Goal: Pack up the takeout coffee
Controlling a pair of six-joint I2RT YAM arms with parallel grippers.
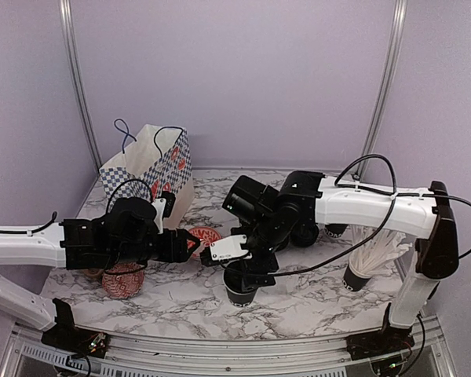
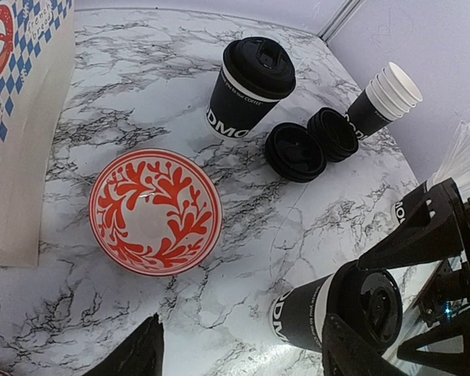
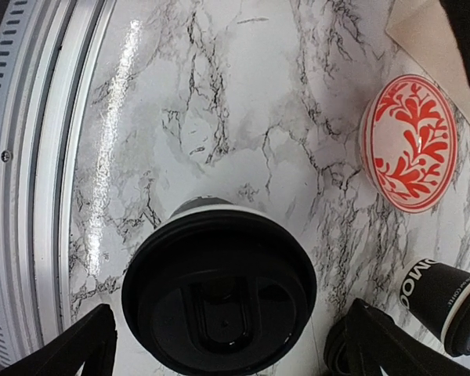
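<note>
Probably light and easy to crush: thin paper wall, stiff only near the rolled rim and the base, with a glossy black lid (image 3: 219, 290) merely pressed on and likely to pop off under a tug. Best taken around the body just below the lid, squeezed gently and kept upright in case of liquid inside; cannot tell whether full. Never by the lid alone.

Near cup (image 1: 240, 295): upright at the near middle of the marble table (image 1: 180, 302), right under the right gripper (image 3: 231, 313). Fingers there spread wide, one on either side of the lid, apart from it, holding nothing. Left gripper (image 2: 243, 360): hovering over the table to the left of that cup, near a red patterned bowl (image 2: 155, 211), fingers wide too, nothing between them.

Farther back, a second lidded cup (image 2: 251, 86), with two piles of spare lids (image 2: 295, 153) and a stack of bare cups (image 2: 380, 102) to its right. At far left, a paper bag (image 1: 153, 161) with blue checks, presumably the place to pack into.

"DMO" in bold white capitals on both cup walls, the start of the word hidden round the curve. Under the far lid, a fine white line ending in "COFFEE"; the rest too small to read. On the bag, a red pretzel drawing plus small print, illegible.
</note>
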